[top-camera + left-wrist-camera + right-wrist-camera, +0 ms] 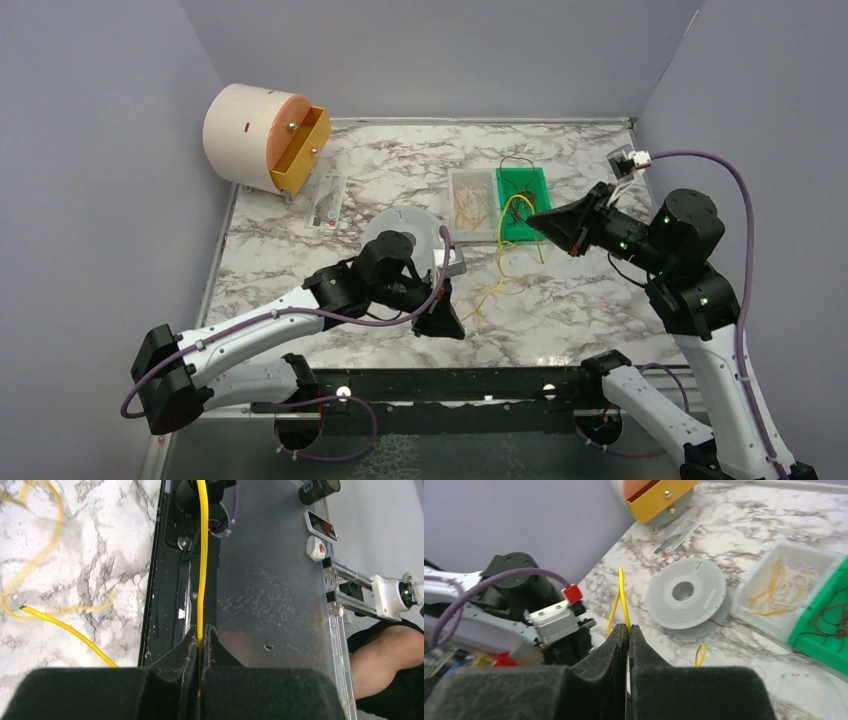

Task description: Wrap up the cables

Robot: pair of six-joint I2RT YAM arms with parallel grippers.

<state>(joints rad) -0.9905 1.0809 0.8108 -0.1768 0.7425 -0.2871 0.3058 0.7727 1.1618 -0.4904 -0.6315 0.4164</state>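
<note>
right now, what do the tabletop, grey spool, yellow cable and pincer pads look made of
Tabletop: white with grey veining, slight sheen; marble-look, maybe laminate.
Grey spool: matte moulded plastic, finely ribbed face.
Yellow cable: smooth, likely plastic-insulated wire; holds loose curves.
Right pincer pads: black, fuzzy-edged, probably foam or felt.

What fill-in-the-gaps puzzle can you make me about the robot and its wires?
1. The left gripper and the right gripper are each shut on a thin ___ wire.
2. The red-brown wires lie in the ___ tray.
3. The drawer of the round box is ___.
Missing words: yellow, green, open.
</note>
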